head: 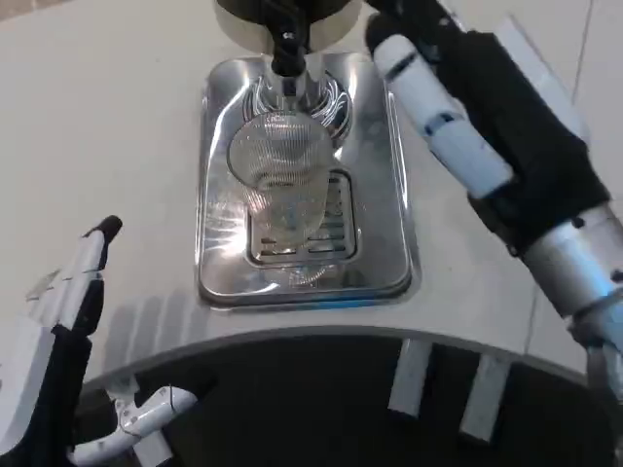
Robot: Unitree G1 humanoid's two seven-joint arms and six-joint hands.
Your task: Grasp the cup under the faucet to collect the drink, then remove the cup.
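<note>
Standing on the drip tray [389,263] under the faucet [288,58], the clear ribbed cup [282,180] looks light, slippery; grip its mid-wall. Left hand [58,321] open above the worktop [97,126]; right hand's [458,117] fingers unclear.

A clear ribbed cup [280,180] stands on the shiny metal drip tray [375,258], right under the black faucet [287,53]. The right hand [438,107] reaches in from the right, up beside the dispenser, its white fingers just off the tray's far corner and apart from the cup. The left hand [63,302] hangs low at the near left, fingers extended and holding nothing, over the white table [107,126].
</note>
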